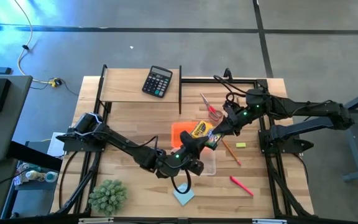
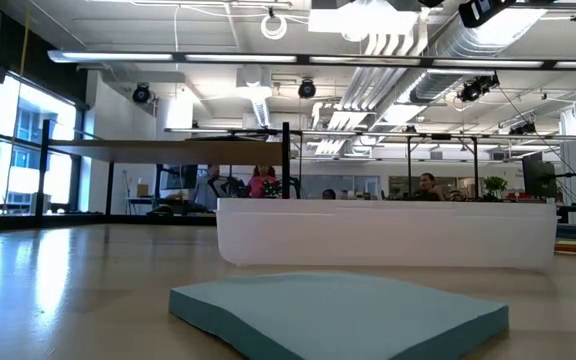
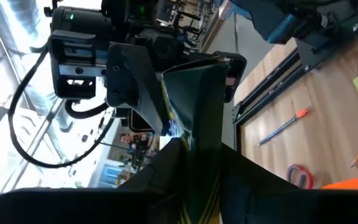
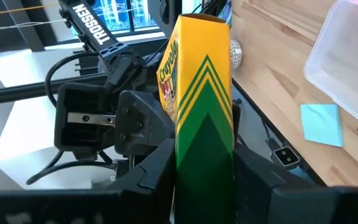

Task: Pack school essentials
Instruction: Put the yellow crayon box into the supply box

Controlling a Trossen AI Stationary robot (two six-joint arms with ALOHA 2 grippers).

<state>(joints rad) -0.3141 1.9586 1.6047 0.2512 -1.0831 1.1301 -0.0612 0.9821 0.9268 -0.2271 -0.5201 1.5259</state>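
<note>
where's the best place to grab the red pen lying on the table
Mid-shaft, from straight above. The red pen lies flat and slanted on bare wood with nothing touching it, so the fingers should close across its thin width. It is on the right arm's side, but the right hand and left hand both grip the crayon pack now.

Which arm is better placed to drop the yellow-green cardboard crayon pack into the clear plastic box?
Probably left. Both hold the yellow-green cardboard crayon pack, but the left gripper sits right by the clear plastic box; the right gripper is farther off.
</note>
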